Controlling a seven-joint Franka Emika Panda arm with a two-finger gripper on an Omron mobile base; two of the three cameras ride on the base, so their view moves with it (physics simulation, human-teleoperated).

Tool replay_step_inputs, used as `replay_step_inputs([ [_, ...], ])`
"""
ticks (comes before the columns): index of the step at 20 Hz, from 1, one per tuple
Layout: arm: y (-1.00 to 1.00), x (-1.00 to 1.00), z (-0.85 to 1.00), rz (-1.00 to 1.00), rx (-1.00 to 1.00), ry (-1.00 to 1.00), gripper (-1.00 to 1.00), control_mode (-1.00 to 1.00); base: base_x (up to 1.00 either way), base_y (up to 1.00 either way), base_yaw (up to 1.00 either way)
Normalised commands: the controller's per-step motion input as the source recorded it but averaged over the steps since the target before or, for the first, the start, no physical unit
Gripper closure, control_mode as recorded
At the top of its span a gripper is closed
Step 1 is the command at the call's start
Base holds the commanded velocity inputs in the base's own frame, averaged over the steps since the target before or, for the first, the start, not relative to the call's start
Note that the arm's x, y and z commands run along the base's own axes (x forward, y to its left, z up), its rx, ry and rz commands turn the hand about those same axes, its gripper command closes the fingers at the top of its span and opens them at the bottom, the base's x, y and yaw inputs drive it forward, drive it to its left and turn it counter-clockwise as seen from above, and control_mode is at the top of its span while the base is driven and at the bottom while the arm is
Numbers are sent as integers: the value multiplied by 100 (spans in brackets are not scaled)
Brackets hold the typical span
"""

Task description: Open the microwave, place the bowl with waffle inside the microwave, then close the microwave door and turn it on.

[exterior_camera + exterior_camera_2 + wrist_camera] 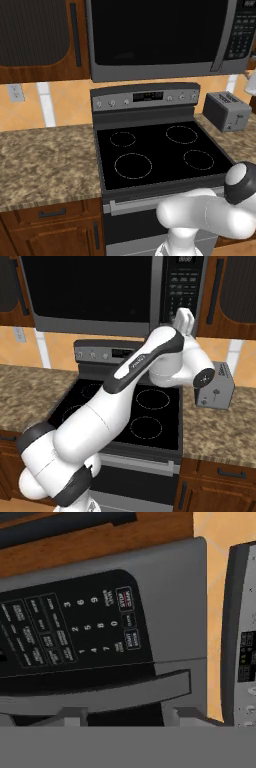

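The microwave hangs above the stove with the microwave door closed. Its grey handle bar runs beside the keypad. My gripper is raised at the microwave's lower right corner, just under the keypad. In the hand view its fingertips stand apart right below the handle bar, with nothing clearly between them. The bowl with waffle is out of view.
A black glass-top stove sits below the microwave. A grey toaster stands on the granite counter to its right. Dark wood cabinets flank the microwave.
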Motion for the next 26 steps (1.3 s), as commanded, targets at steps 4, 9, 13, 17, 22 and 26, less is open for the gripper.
replay_step_inputs([
  [4,21,9,26,0,-6,-12,100,-100,0,0,0],
  [9,7,29,16,0,-1,-1,100,-100,0,0,0],
  [13,0,32,0,0,0,-2,100,-100,0,0,0],
  [17,0,38,0,0,0,0,100,-100,0,0,0],
  [22,-10,40,0,0,0,0,100,-100,0,0,0],
  [26,-15,37,0,0,0,0,100,-100,0,0,0],
])
